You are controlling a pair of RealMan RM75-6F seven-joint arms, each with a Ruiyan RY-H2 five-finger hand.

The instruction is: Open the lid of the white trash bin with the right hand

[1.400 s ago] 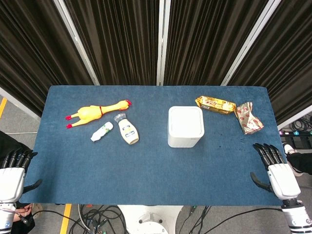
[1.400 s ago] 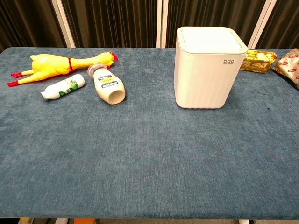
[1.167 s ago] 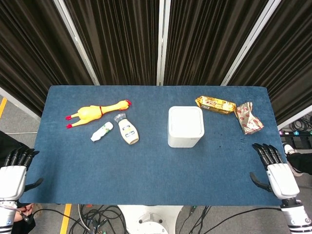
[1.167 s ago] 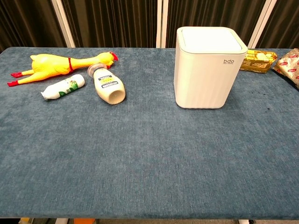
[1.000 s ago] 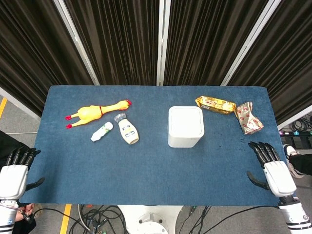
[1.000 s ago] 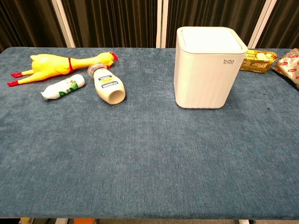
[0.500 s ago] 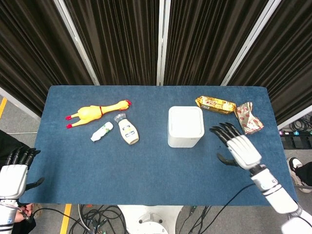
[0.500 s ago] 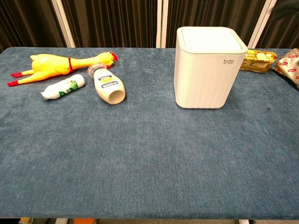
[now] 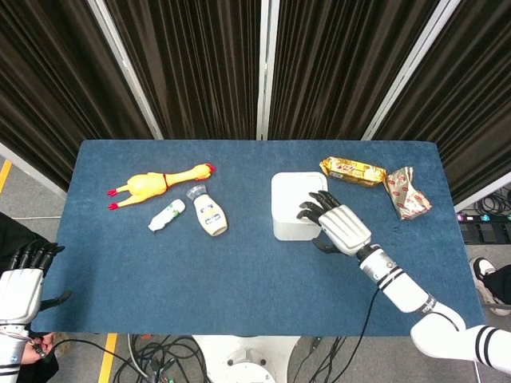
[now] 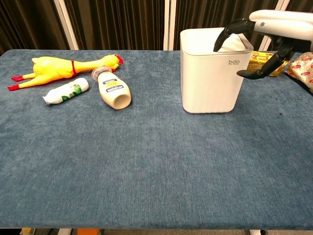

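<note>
Right hand (image 9: 342, 226) spread over the near right corner of the bin (image 9: 294, 209), fingertips (image 10: 218, 45) on its lid. From the chest, thumb clear of the front wall. Only overhead: left hand (image 9: 19, 281), spread, off the worktop (image 9: 239, 271) corner. Since a moment ago, bin nudged slightly left; right hand arrived from beside it.

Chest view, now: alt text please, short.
The robot's right hand reaches in from the right, fingertips on the lid of the white trash bin on a blue table. At left lie a rubber chicken and two bottles; snack packs sit behind the bin.
</note>
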